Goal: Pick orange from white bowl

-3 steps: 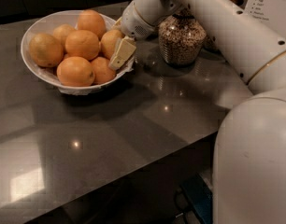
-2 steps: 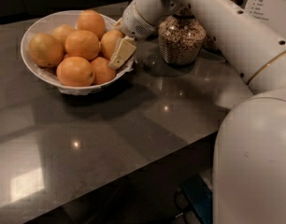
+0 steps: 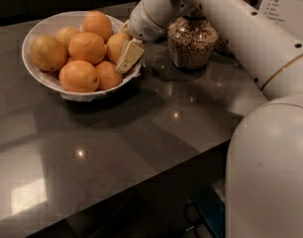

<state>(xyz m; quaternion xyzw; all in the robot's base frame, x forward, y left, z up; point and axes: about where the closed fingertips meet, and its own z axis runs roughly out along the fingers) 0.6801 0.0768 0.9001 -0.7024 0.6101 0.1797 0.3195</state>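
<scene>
Camera view: white bowl (image 3: 35, 31) sits at the back left of the dark counter (image 3: 141, 133), with crinkled white liner (image 3: 78, 96) showing under its near rim. It holds seven oranges in a pile. The target orange (image 3: 114, 46) is the yellow-orange one at the bowl's right edge, resting inside against the rim and touching its neighbours. The gripper (image 3: 125, 43) is right at that orange, over the right rim and reaching in from the right. Cannot tell if the jaws are clamped on the fruit or apart, as the contact is hidden. The orange sits level with the rest of the pile. The white arm (image 3: 240, 29) runs from the upper right down to the gripper and crosses above a glass jar (image 3: 191, 41) of brown cereal, which stands on the counter just right of the bowl. The robot's large white body (image 3: 270, 172) fills the lower right. A printed sign (image 3: 290, 4) is at the top right corner, text unreadable.
</scene>
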